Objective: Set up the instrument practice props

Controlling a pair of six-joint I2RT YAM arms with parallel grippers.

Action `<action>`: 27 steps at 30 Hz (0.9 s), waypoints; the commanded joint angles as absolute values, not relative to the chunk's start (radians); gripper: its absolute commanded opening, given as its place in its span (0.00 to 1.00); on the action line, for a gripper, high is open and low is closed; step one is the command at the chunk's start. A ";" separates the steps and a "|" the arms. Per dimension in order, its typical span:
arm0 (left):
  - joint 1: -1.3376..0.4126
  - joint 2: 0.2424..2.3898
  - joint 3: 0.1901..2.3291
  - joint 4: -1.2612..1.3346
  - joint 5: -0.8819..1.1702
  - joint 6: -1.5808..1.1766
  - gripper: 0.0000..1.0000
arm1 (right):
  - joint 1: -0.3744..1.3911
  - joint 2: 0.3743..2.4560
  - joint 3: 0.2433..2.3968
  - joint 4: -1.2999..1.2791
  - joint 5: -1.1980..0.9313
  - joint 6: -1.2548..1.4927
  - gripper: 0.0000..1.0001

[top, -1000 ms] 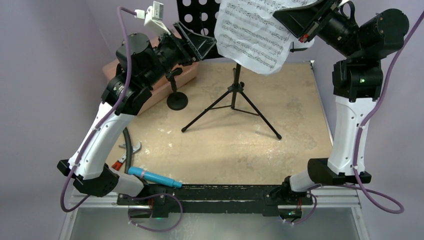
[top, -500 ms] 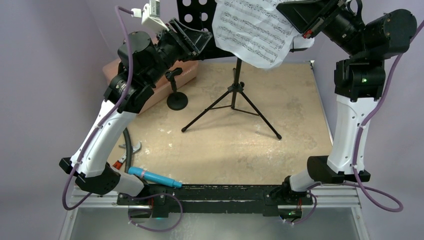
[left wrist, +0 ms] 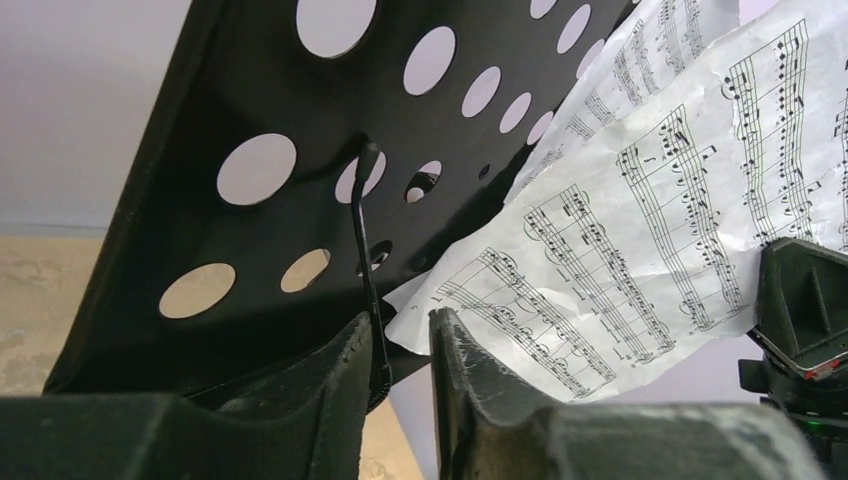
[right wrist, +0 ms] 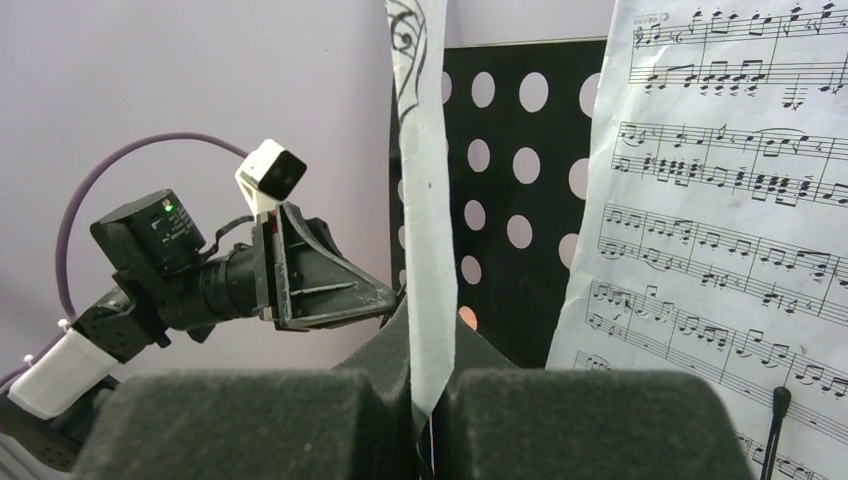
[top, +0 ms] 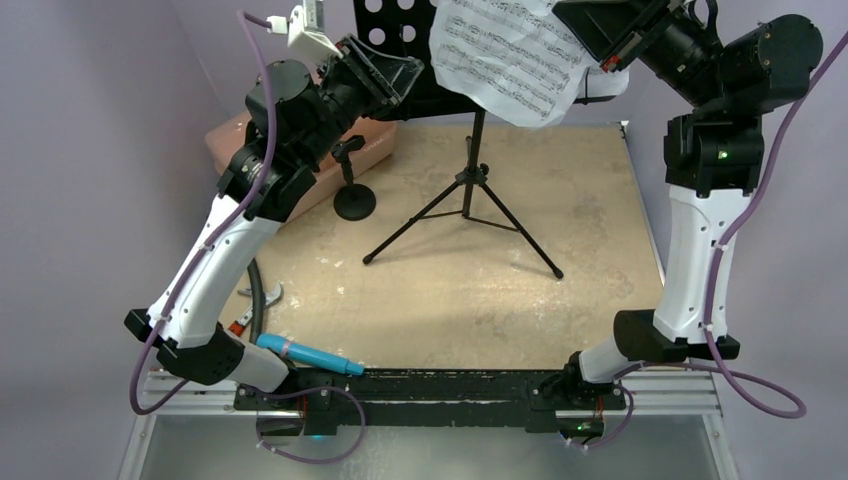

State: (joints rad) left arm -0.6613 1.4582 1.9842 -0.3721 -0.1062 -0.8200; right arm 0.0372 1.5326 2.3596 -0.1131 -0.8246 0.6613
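The black music stand's perforated desk rises at the back on its tripod. My right gripper, high at the back right, is shut on a sheet-music page seen edge-on, hanging across the desk. A second page leans on the desk. My left gripper sits at the desk's lower left lip, jaws narrow with a small gap. The thin wire page holder lies against its left finger. The mic stand is upright. The cyan microphone lies by the left base.
A pink box stands at the back left behind the mic stand. A red-handled tool lies near the left arm's base, beside a dark hose. The tripod's legs spread over the middle of the tan tabletop.
The left gripper has risen toward the desk's lower edge and its jaws have narrowed. The right gripper has lifted the page slightly up and back.
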 commanded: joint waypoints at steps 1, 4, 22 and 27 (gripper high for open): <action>-0.655 1.460 2.004 -0.327 -0.118 -0.832 0.23 | 0.032 1.530 2.355 -0.041 -0.812 0.646 0.00; -0.653 1.459 2.003 -0.333 -0.122 -0.834 0.19 | 0.035 1.539 2.358 -0.032 -0.811 0.650 0.00; -0.646 1.446 1.955 -0.299 -0.134 -0.849 0.31 | 0.090 1.557 2.335 -0.010 -0.775 0.635 0.00; -0.642 1.452 1.948 -0.297 -0.139 -0.855 0.24 | 0.095 1.559 2.340 -0.027 -0.763 0.615 0.00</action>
